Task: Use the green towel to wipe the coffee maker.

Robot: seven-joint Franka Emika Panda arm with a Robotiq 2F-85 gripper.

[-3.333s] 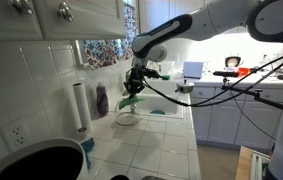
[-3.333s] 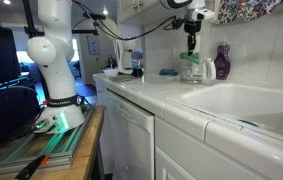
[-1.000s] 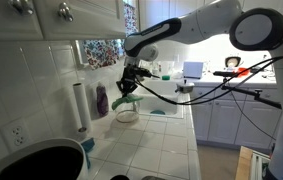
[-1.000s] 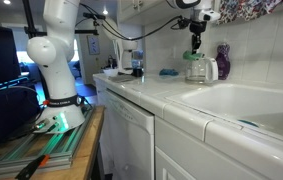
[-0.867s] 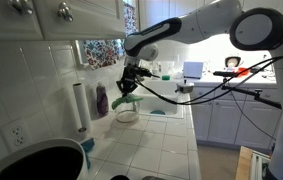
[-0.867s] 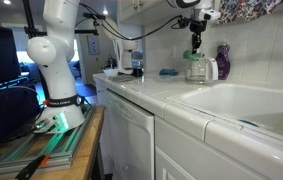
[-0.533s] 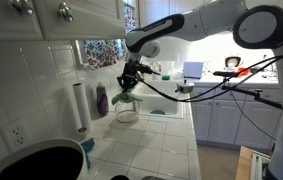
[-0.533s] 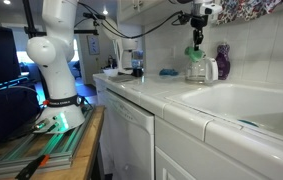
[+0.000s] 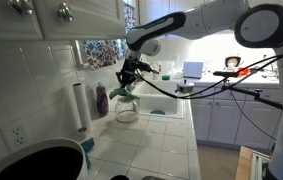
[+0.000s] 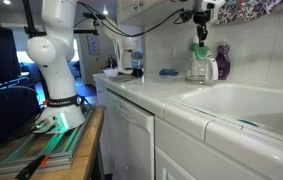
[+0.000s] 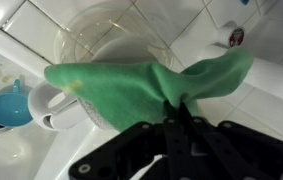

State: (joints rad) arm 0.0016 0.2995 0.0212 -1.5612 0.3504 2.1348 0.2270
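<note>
My gripper [image 9: 128, 76] is shut on a green towel [image 9: 122, 92] and holds it above a clear glass coffee carafe [image 9: 127, 110] on the white tiled counter. In the other exterior view the gripper [image 10: 200, 30] hangs over the carafe [image 10: 197, 69] with the towel [image 10: 200, 49] dangling just above its rim. In the wrist view the towel [image 11: 131, 90] is spread below the jaws [image 11: 178, 112] and hides most of the carafe [image 11: 101, 35], whose white handle [image 11: 56, 110] shows at left.
A purple bottle [image 9: 101, 100] and a paper towel roll [image 9: 79, 107] stand by the wall. A sink [image 10: 246, 100] lies beside the carafe. A black round appliance [image 9: 31, 162] sits at the counter's near end. A blue cup [image 11: 9, 105] is close by.
The gripper has risen with the towel, lifting it from the carafe's top to hang above the rim.
</note>
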